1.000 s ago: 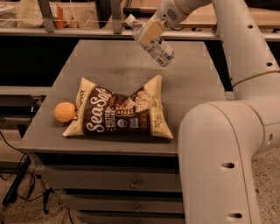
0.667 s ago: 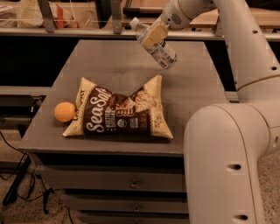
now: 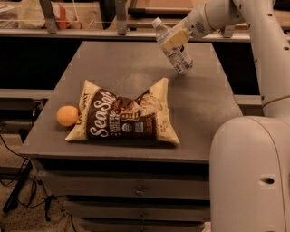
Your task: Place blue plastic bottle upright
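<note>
Tool [image 3: 174,40] is up at the far right of the surface [image 3: 113,68], clenched across the middle of the blue plastic bottle [image 3: 181,60]. Bottle's tilted, not upright: white cap [image 3: 157,22] points up & to the left, base angles down to the right. Base hangs over the back-right part of the surface, can't tell if it touches. White arm [image 3: 217,13] comes in from the top right corner, w/ the robot's big white body [image 3: 251,176] filling the lower right. Closer to the front, a brown chip bag [image 3: 124,118] lies flat, approx. mid-surface, well apart from the bottle. An orange ball [image 3: 67,115] sits just beside the bag's left edge, near the surface's left side. Drawer fronts [image 3: 136,190] run below the surface's front edge. Dark cables [image 3: 18,190] trail on the floor at bottom left.
</note>
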### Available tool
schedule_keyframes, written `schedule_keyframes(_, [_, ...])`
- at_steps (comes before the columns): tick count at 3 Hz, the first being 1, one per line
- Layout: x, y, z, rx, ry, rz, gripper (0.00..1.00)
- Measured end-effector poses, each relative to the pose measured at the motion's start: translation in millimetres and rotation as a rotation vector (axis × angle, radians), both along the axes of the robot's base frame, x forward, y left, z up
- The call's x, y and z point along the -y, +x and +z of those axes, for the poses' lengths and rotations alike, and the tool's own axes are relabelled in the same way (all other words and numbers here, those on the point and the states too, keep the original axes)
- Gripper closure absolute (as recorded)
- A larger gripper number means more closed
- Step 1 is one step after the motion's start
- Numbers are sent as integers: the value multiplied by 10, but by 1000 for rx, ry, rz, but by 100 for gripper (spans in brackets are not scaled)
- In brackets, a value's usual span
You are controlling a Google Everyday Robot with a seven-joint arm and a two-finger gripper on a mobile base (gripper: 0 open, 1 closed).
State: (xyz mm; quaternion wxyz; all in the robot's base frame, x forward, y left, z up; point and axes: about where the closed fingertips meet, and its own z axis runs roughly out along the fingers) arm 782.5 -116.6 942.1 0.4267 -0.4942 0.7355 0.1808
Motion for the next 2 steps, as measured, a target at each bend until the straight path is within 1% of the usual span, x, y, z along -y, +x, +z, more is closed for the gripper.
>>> schedule_keyframes(1, [-1, 0, -1, 0, 0, 0, 100])
schedule_keyframes(2, [39, -17, 15, -2, 35, 2, 100])
